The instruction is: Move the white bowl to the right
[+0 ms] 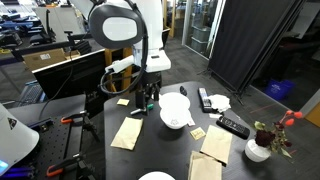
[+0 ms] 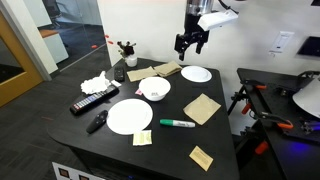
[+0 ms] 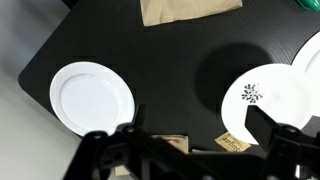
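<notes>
The end effector (image 3: 190,138) hangs wide open and empty above the black tabletop (image 3: 170,70), clear of the round, shallow white bowl (image 3: 262,100) with a dark off-centre mark.

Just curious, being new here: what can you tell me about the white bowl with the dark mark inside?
The white bowl is round, shallow and smooth, ceramic-looking, with a small dark leafy mark away from its centre and nothing else inside. It stands upright on the black table, beside a larger white plate; whether they touch is unclear. The tool hangs apart from it.
</notes>
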Tool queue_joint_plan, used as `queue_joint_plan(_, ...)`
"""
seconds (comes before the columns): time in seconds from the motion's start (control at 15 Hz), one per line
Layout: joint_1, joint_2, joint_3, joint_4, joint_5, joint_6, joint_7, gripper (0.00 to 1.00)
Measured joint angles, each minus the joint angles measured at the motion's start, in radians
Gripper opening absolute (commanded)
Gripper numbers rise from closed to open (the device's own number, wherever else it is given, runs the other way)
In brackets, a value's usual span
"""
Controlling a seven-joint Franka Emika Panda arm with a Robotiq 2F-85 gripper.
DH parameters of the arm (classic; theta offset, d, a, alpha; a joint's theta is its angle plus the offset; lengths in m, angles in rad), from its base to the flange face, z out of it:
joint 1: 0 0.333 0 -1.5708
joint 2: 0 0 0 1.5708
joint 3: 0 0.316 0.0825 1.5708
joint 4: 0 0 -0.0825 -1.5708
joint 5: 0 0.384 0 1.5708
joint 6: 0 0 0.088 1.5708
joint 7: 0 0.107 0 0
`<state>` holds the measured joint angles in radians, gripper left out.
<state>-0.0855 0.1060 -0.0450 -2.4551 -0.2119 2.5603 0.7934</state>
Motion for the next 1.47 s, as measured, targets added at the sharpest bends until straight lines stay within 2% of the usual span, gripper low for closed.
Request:
queue_joint_plan(0.73,0.005,0.168,-0.028,0.064,0.192,0.121,-0.032,1.00)
queue_joint_plan(1.13,0.006,0.255,-0.030,0.086,0.325,0.257,-0.132,1.00)
queue_joint_plan(1.47,0.005,0.319,-0.016,0.108,0.434,0.325,-0.241,1.00)
